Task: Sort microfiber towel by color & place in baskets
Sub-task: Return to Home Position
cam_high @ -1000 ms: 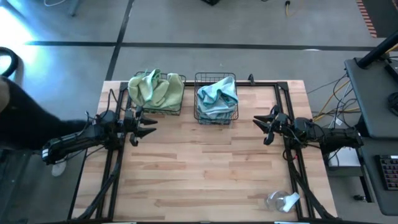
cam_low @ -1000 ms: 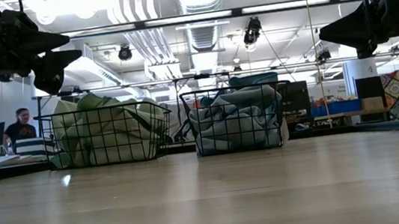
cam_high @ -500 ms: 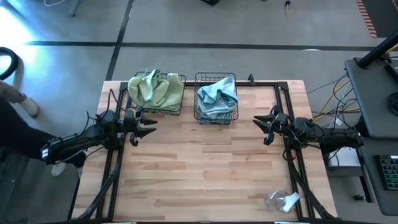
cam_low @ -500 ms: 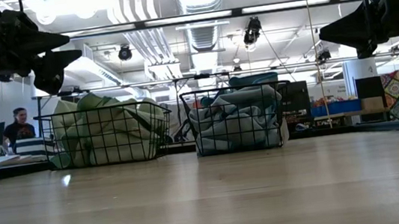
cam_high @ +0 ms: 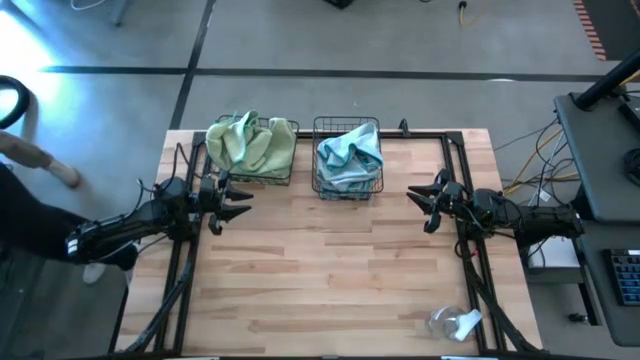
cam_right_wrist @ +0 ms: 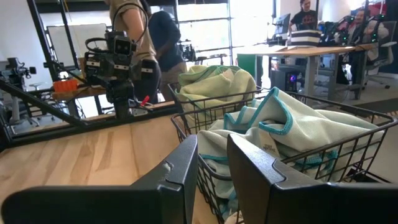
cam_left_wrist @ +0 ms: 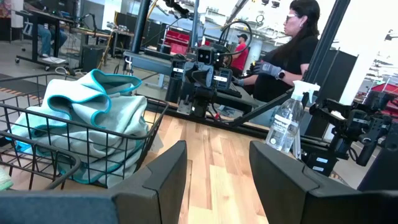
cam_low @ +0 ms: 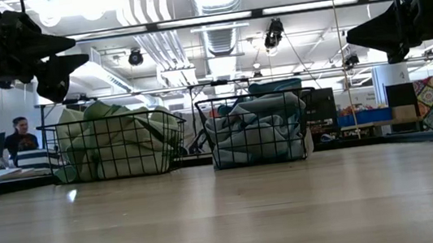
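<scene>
Two black wire-mesh baskets stand side by side at the table's far edge. The left basket (cam_high: pixel 252 150) (cam_low: pixel 113 147) holds bunched light green towels (cam_high: pixel 250 142). The right basket (cam_high: pixel 348 160) (cam_low: pixel 254 129) holds pale blue-grey towels (cam_high: pixel 350 152) (cam_left_wrist: pixel 81 121) (cam_right_wrist: pixel 292 134) that rise above its rim. My left gripper (cam_high: pixel 244 204) (cam_left_wrist: pixel 217 149) hovers open above the table, near the green basket's near side. My right gripper (cam_high: pixel 416 210) (cam_right_wrist: pixel 212 146) hovers open to the right of the blue basket. Both are empty.
A clear plastic bottle (cam_high: pixel 455 322) (cam_left_wrist: pixel 286 124) sits near the table's near right corner. Bare wood (cam_high: pixel 320 270) spreads between the arms and toward the near edge. A person (cam_high: pixel 30 170) stands off the table's left side. People and benches fill the room behind.
Both arms, the baskets and the towels have kept still. Only the person beside the table's left edge has shifted an arm.
</scene>
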Motion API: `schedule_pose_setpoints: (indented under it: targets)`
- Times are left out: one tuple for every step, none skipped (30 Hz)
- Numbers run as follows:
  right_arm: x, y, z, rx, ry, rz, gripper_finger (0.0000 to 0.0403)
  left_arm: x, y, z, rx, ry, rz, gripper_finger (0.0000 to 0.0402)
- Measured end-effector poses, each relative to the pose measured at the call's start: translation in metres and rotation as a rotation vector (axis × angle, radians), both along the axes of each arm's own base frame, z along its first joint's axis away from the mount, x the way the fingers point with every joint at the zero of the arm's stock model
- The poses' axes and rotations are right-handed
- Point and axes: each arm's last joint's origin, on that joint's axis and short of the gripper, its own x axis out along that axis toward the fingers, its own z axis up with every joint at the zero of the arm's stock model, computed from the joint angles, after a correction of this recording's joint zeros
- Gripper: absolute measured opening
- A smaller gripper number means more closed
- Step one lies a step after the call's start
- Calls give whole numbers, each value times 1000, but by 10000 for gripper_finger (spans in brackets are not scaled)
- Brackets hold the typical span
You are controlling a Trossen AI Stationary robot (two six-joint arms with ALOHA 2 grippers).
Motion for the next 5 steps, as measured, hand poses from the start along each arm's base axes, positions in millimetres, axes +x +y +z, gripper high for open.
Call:
schedule_pose_setpoints:
  targets:
    - [0, 0, 0, 0, 0, 0, 82, 0, 0, 0, 0, 0, 0, 159]
    - [0, 0, 0, 0, 1, 0, 82, 0, 0, 0, 0, 0, 0, 159]
    - [0, 0, 0, 0, 0, 0, 82, 0, 0, 0, 0, 0, 0, 159]
    - [0, 0, 0, 0, 0, 0, 82, 0, 0, 0, 0, 0, 0, 159]
    - [0, 0, 0, 0, 0, 0, 82, 0, 0, 0, 0, 0, 0, 159]
